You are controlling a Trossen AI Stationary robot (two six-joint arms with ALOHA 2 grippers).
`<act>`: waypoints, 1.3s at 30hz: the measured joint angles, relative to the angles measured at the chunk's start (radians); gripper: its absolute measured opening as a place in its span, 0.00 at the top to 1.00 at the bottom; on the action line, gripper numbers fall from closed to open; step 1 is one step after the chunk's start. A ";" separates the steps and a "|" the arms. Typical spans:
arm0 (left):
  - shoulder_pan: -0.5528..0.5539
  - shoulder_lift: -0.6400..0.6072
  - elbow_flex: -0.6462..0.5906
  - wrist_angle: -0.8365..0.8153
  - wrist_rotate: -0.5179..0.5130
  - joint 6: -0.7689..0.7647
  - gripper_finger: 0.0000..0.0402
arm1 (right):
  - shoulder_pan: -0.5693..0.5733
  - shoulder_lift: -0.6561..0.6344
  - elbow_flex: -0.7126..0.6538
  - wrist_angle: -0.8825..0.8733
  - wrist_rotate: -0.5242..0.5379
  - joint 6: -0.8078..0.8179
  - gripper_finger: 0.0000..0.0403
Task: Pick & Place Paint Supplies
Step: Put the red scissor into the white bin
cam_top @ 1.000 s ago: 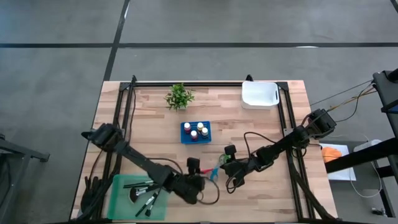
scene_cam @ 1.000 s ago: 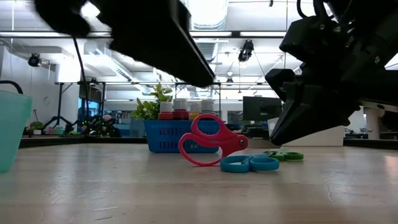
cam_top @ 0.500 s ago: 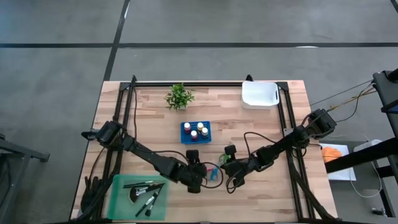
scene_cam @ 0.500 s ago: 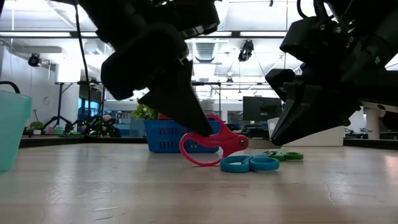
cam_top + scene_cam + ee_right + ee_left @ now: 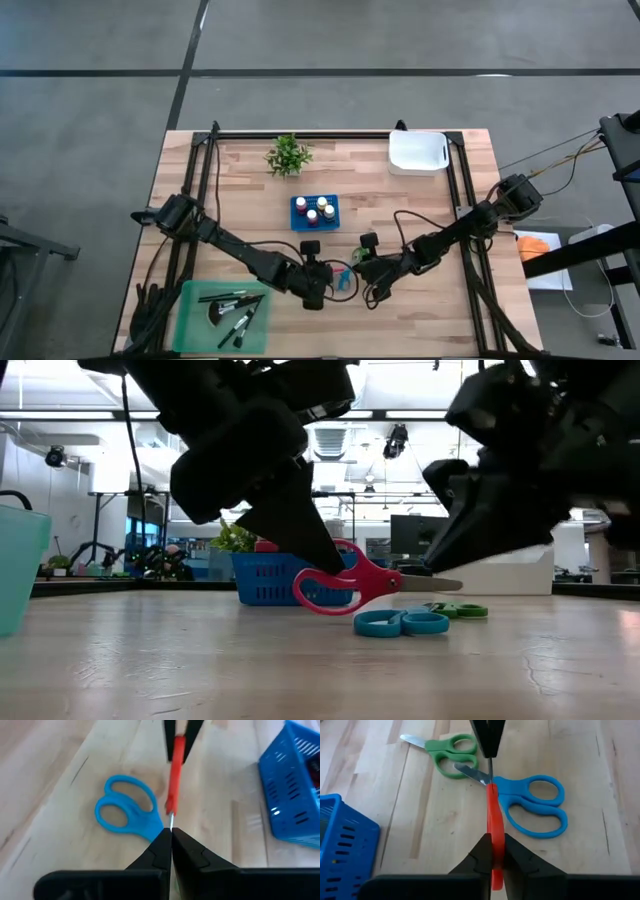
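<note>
The red-handled scissors (image 5: 345,585) stand on edge between both grippers, near the table's front middle. My left gripper (image 5: 492,857) is shut on their handle end, and my right gripper (image 5: 170,836) is shut on their blade tip. Blue-handled scissors (image 5: 535,805) and green-handled scissors (image 5: 452,752) lie flat on the wood right beside them. Paint bottles stand in a blue basket (image 5: 315,212) at the table's middle. Dark brushes lie in a green tray (image 5: 222,315) at the near left. My left gripper pinches the red handle (image 5: 493,840) between its two fingers, which slant down from the table's left and lie along the scissors. My right gripper pinches the steel blade's tip (image 5: 171,824) between its fingertips, slanting down from the table's right. The scissors hang about level on edge, a little above the wood.
A small green plant (image 5: 288,155) and a white bin (image 5: 417,152) stand along the far edge. The blue basket (image 5: 295,785) is close behind the scissors. Black frame rails run along both table sides. The green tray's side (image 5: 20,565) shows in the low view.
My left gripper has gone a little toward the table's far side, down onto the red handle. The red scissors, earlier resting on their handle loop, have risen a little and now lie level. My right gripper has risen slightly with the blade.
</note>
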State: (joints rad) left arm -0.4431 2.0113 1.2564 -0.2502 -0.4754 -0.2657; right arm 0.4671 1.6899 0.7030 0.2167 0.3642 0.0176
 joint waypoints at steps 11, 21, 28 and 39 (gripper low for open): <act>0.000 0.000 0.002 0.018 -0.018 0.007 0.94 | 0.000 -0.005 0.013 -0.005 0.003 0.006 0.66; -0.010 -0.033 0.002 0.049 -0.030 0.034 0.94 | 0.000 -0.004 0.012 -0.046 0.036 0.033 0.55; -0.010 -0.035 0.002 0.048 -0.030 0.034 0.94 | 0.002 -0.006 0.013 -0.047 0.063 0.027 0.63; -0.009 -0.035 0.002 0.048 -0.035 0.029 0.94 | 0.011 -0.005 0.035 -0.072 0.061 -0.024 0.98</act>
State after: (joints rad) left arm -0.4522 1.9766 1.2579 -0.2024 -0.5102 -0.2366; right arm 0.4781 1.6844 0.7379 0.1443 0.4252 -0.0067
